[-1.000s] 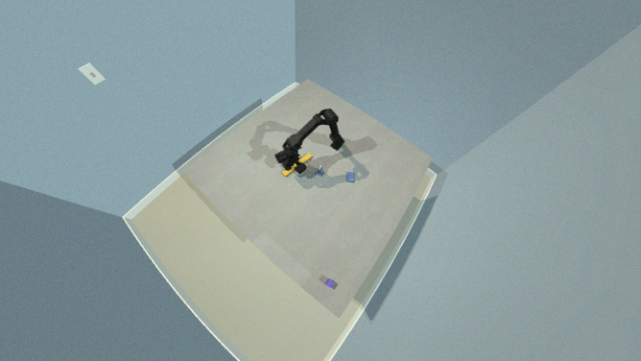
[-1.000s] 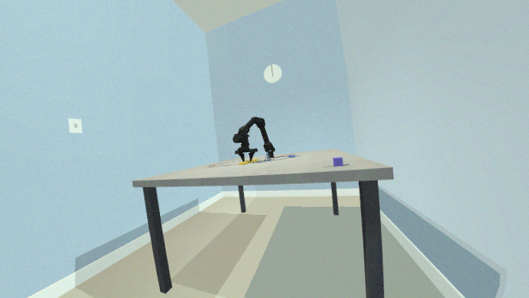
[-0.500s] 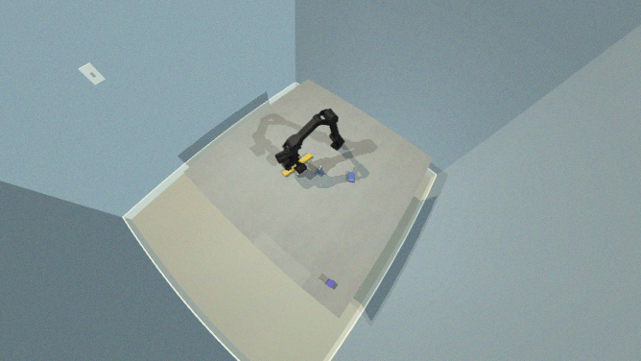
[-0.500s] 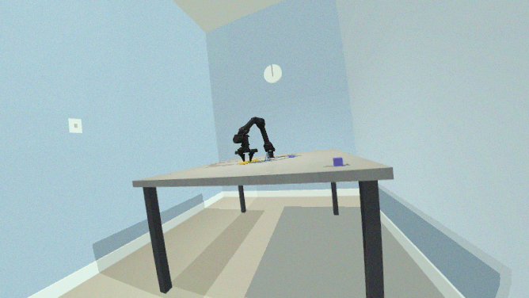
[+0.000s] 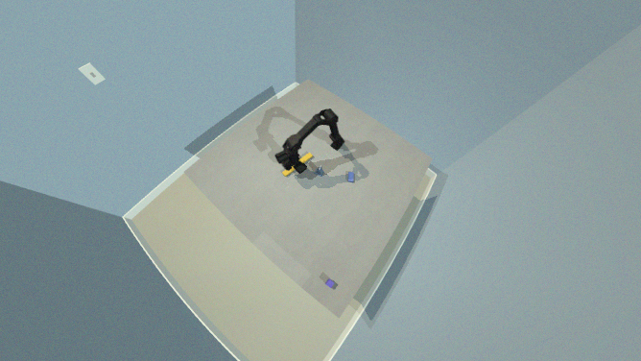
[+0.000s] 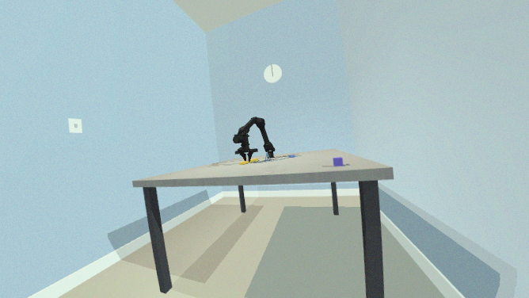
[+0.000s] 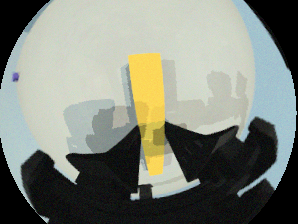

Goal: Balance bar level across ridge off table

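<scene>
The yellow bar lies flat, at or very near the table top. My gripper points down and is shut on the bar, with one finger on each long side near the middle of its length. In the wrist view the bar runs away from between the fingertips. A small blue-grey peaked piece, which looks like the ridge, stands on the table a short way to the right of the bar. Nothing rests on it. Its fine shape is too small to tell.
A blue block lies right of the ridge. A purple cube stands far off near a table corner. The arm's base stands behind the ridge.
</scene>
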Tool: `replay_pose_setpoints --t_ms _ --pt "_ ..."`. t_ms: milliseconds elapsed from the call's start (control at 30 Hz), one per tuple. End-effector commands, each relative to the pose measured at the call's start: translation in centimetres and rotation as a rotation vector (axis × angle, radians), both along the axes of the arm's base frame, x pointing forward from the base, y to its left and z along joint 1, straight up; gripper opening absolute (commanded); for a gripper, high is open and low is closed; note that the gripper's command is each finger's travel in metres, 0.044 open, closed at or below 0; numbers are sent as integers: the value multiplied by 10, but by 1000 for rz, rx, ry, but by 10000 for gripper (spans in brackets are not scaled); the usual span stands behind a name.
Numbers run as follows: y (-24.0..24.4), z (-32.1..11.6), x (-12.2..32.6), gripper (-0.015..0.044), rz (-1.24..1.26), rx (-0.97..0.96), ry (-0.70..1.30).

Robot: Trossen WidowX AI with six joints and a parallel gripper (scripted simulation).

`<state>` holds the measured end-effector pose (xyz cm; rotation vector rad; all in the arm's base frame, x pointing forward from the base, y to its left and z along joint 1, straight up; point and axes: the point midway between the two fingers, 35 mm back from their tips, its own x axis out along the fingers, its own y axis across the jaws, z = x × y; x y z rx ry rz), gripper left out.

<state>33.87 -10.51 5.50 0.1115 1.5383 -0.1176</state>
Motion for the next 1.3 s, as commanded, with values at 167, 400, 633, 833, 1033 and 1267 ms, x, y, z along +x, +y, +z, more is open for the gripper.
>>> replay_pose_setpoints --t_ms 167,400,633,833,1033,1267 --pt "-1 22 5 0 -1 -3 -9" --pt "-2 40 6 0 -1 -4 -9" --pt "-2 59 5 0 -1 -4 -9" --pt "-2 74 4 0 -2 -4 -9" --pt "-1 90 2 0 -2 -5 -9" --pt "0 107 -1 0 -2 -5 -8"
